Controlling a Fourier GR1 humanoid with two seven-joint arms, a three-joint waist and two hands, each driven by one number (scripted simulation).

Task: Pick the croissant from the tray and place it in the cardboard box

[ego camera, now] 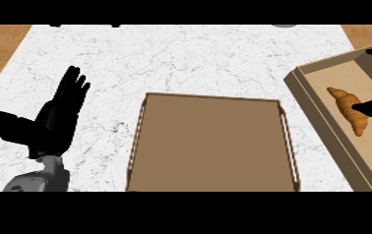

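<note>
- The left hand rests released, fingers straight, beside the tray.
- The croissant lies in the cardboard box, far right of that hand.
- The right hand is mostly out of view; retracting carelessly, it could nudge the box.

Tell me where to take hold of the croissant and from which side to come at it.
Grip the croissant across its thicker middle, coming from above. It lies flat inside the cardboard box, long axis running along the box, tapered ends pointing away, and the box walls block a sideways approach. This is a judgement; the left robot hand rests open, far off.
</note>
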